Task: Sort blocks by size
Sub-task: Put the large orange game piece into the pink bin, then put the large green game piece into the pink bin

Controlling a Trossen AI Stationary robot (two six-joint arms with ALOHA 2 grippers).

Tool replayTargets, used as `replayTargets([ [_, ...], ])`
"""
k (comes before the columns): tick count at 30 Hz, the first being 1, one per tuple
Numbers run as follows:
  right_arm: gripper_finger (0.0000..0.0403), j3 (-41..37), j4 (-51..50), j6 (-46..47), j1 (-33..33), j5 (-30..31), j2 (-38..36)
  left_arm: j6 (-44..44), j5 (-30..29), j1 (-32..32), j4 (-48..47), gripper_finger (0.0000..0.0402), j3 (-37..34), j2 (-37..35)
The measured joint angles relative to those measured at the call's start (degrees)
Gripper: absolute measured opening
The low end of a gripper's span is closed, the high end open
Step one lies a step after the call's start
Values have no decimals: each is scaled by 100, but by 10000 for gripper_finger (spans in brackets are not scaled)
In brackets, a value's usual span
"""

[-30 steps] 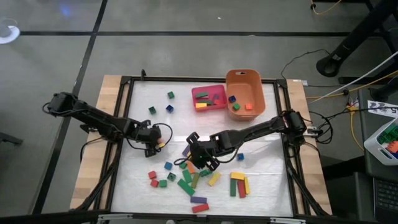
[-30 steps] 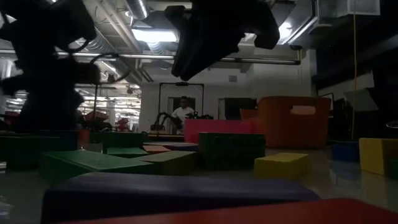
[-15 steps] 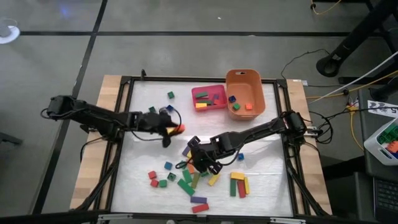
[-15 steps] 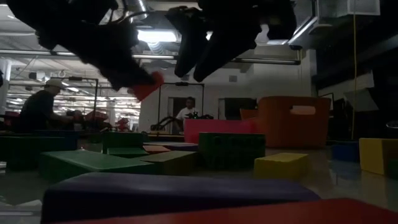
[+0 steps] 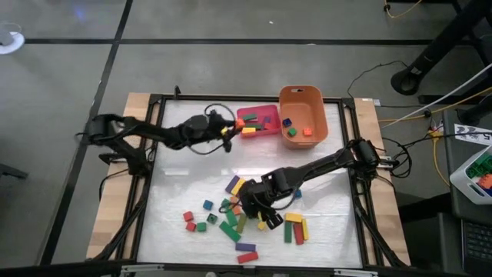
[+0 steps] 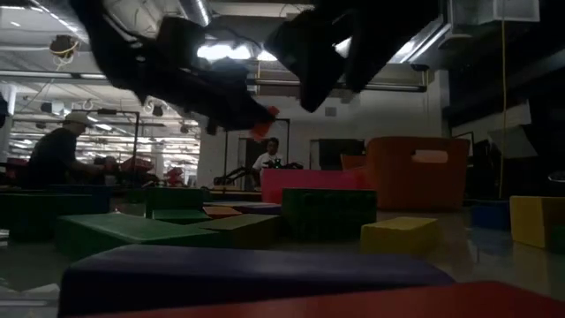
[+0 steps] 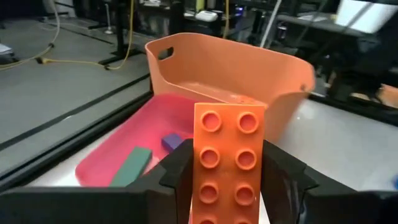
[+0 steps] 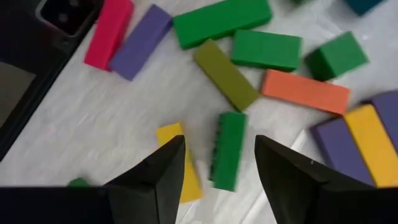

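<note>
Your left gripper point(image 5: 224, 128) has carried its orange bar point(image 7: 227, 163) from mid-worktop up to the near-left edge of the pink tray point(image 5: 270, 111) by the worktop's far edge, fingers clamped on the bar's sides and nothing released yet; that long piece looks about to join the bars in the tray. Your right gripper point(image 5: 255, 209) has spread its fingers and moved sideways over the pile at the near edge, straddling a green bar point(image 8: 227, 150) beside a yellow block point(image 8: 179, 160).
</note>
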Motion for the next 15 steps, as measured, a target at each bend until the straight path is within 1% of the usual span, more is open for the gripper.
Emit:
replayTargets([
  [3, 195, 0, 24, -2, 144, 149, 0, 18, 16, 161, -4, 133, 510, 563],
  [8, 195, -2, 40, 0, 405, 733, 0, 186, 14, 373, -40, 155, 1188, 1340],
  [12, 195, -2, 66, -2, 581, 967, 0, 58, 15, 499, -128, 180, 1569, 1657],
  [15, 195, -35, 126, -2, 664, 1158, 2, 56, 15, 576, -579, 198, 1753, 1678],
])
